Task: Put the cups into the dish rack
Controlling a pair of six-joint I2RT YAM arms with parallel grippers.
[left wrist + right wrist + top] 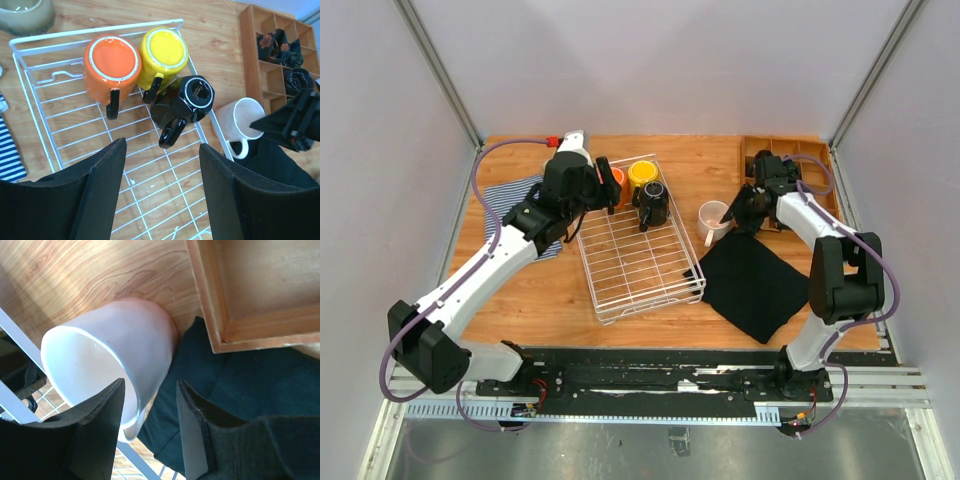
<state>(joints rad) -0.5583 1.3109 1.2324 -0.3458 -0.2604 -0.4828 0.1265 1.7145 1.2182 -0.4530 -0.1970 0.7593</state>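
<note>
The white wire dish rack (640,268) holds three cups upside down at its far end: orange (111,62), yellow (164,52) and black (187,97). My left gripper (162,165) hangs open above the rack's grid floor, holding nothing. A white cup (115,350) lies tilted just right of the rack (713,218). My right gripper (150,390) straddles its rim, one finger inside the mouth and one outside, with a gap still showing by the outer finger. A beige cup (25,12) stands beyond the rack's far left corner.
A brown wooden compartment tray (790,160) holding dark patterned items sits at the back right, close to the white cup. A black cloth (755,285) lies under and in front of the right gripper. A striped cloth (515,200) lies left of the rack.
</note>
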